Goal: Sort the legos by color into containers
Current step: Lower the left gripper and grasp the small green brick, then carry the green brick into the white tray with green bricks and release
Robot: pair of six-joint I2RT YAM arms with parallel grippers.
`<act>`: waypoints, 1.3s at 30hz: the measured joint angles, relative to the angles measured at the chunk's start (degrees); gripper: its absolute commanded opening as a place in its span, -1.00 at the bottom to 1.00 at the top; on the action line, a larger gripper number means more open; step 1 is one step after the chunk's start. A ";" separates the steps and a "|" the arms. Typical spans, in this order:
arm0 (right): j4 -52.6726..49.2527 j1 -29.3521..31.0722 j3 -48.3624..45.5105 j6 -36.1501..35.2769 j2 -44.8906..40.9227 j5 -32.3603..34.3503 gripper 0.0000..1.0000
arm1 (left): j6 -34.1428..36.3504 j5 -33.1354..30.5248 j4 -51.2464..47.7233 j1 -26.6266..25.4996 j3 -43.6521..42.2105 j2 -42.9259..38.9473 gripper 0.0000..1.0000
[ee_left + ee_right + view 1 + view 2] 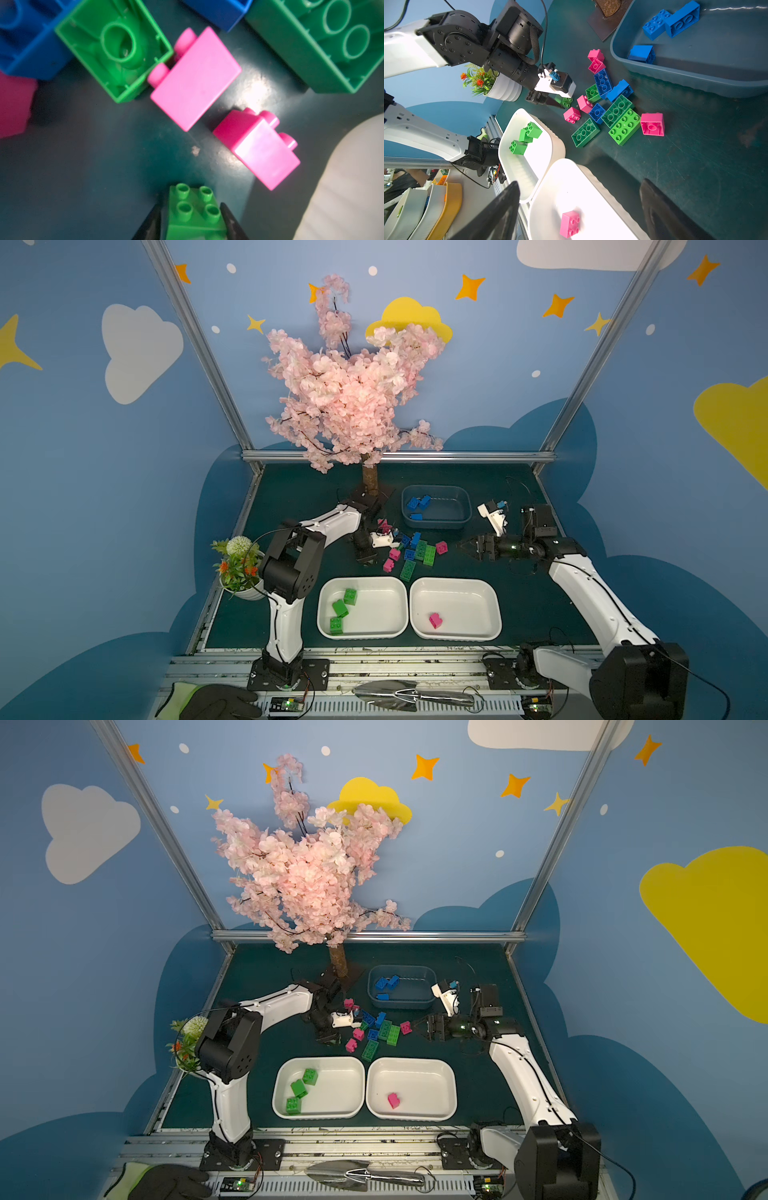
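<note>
Small green brick (194, 209) is being pinched across flat sides by left hand (190, 206) at the lego pile (411, 549) edge — light, rigid, slick, likely twisting if gripped off-centre. Right hand (462, 546) is being held wide open — empty.

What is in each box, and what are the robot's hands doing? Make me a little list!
Left white tray: three green bricks
Right white tray: one pink brick
Grey-blue tub: three blue bricks
Loose pile: green, blue and pink bricks, unsorted
Left gripper: closed on a small green brick
Right gripper: open, empty
</note>
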 measured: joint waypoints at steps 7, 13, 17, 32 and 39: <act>-0.02 0.00 0.00 0.02 0.07 0.02 0.79 | -2.19 0.20 -0.83 0.00 1.97 0.13 -0.50; 0.02 0.00 0.00 0.04 0.07 0.00 0.79 | -10.10 1.29 -4.31 0.00 3.93 -3.54 -0.46; 0.15 0.00 0.00 0.07 0.11 -0.07 0.79 | -18.88 3.54 -8.02 -0.17 4.57 -11.37 -0.45; 1.86 1.27 0.00 0.09 1.88 -1.11 0.79 | -47.34 8.37 -12.83 -13.64 -18.75 -33.44 -0.42; 1.97 1.81 0.00 0.09 1.88 -1.11 0.79 | -46.88 1.51 -13.22 -14.75 -18.69 -28.74 -0.40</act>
